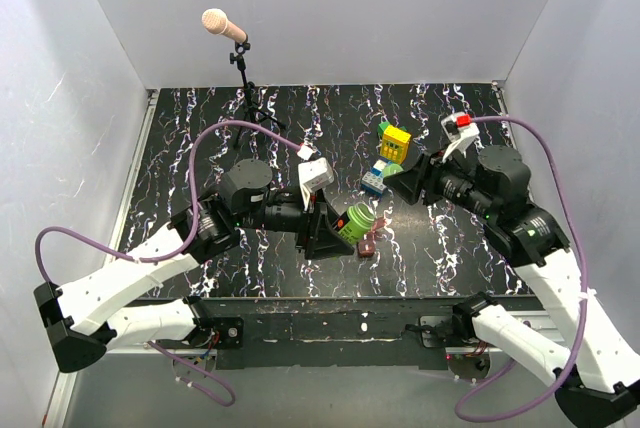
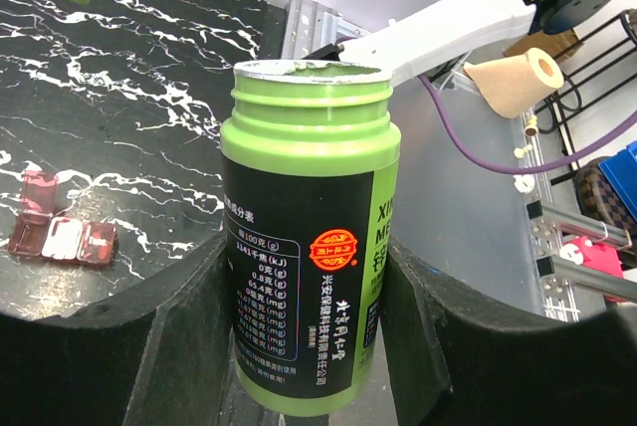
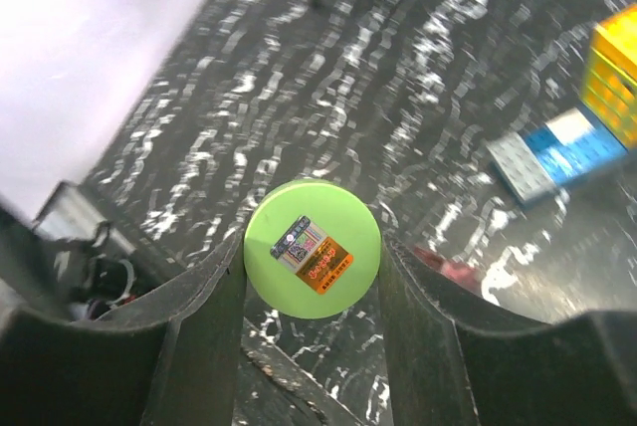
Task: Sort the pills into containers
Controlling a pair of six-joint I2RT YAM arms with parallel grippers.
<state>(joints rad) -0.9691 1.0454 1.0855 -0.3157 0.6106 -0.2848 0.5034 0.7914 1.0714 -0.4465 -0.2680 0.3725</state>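
My left gripper (image 1: 338, 227) is shut on the green bottle (image 1: 356, 222) near the table's middle. In the left wrist view the bottle (image 2: 309, 247) stands uncapped between the fingers (image 2: 119, 346), its mouth open at the top. My right gripper (image 1: 398, 184), a little to the right and farther back, is shut on the bottle's round green cap (image 3: 312, 249), whose sticker faces the camera. The dark red-brown box (image 1: 367, 245) lies on the table just right of the bottle, and it lies opened flat (image 2: 60, 237). It also shows behind the right finger (image 3: 450, 269). No pills show in any view.
A yellow-and-green toy brick stack (image 1: 392, 150) sits behind the right gripper, with a blue brick (image 3: 549, 152) lying beside it. A microphone (image 1: 224, 26) on a small stand stands at the back left. White walls close in the black marbled table (image 1: 200, 138).
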